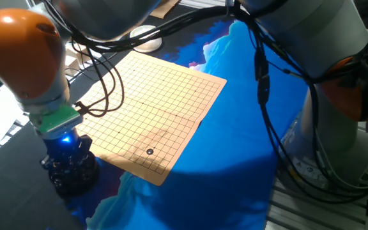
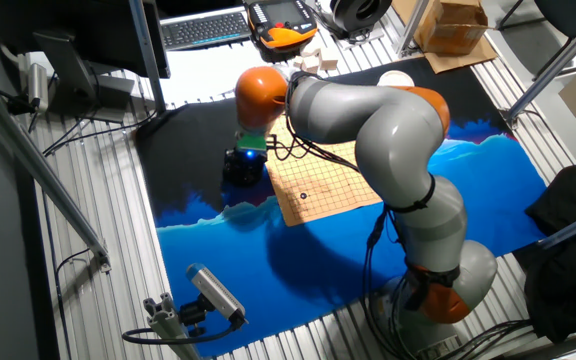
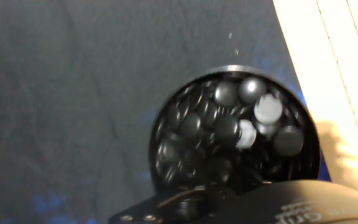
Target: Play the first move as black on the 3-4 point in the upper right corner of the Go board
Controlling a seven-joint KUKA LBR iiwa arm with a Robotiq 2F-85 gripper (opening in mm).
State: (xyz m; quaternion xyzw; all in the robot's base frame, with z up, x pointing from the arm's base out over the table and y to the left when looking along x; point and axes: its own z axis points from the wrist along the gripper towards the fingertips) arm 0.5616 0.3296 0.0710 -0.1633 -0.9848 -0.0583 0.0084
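Glossy black stones (image 3: 229,127) are lying heaped in the bowl (image 3: 166,118) just beside the Go board (image 1: 165,102), and you are handling light, hard, slippery discs best pinched across the edges, though the gripper (image 1: 69,167) is hiding its opening and any load.

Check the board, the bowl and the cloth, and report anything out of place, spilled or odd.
Nothing looks spilled or damaged. One black stone already sits on the Go board near a corner. The bowl of black stones stands upright beside the board, full, with the tool right over it. The blue cloth lies flat.
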